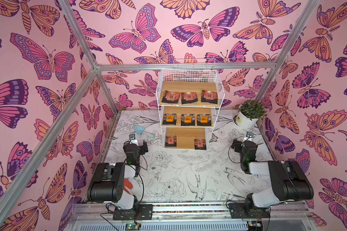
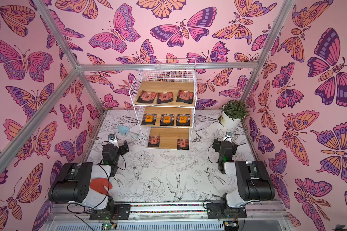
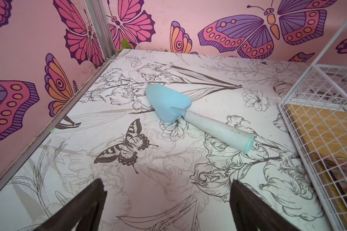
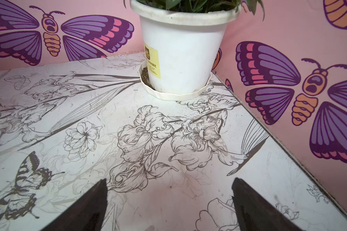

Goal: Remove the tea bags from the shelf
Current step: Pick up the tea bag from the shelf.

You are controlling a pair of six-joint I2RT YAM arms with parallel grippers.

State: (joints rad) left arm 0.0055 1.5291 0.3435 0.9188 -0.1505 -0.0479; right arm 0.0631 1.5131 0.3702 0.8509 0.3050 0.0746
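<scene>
The left pincer point(image 3: 167, 182) and right pincer point(image 4: 169, 180) gape empty over the desk point(image 1: 178, 170), while eight tea bags point(image 1: 187, 119) lie on the shelf point(image 1: 188, 86).

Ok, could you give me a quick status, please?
Left gripper open, empty. Right gripper open, empty. All eight tea bags on the shelf. Blue trowel beside it, not blocking.

The space is enclosed by pink walls point(image 1: 48, 112) printed with large butterflies in magenta, purple and orange. Silver metal bars point(image 1: 128, 67) are run along the wall joins and meet at the far corners. The tabletop point(image 1: 178, 172) is covered in white, drawn with black-line flowers, birds and butterflies. A potted plant point(image 1: 245, 120) is set in one far corner. Soft, even light is spread throughout.
</scene>
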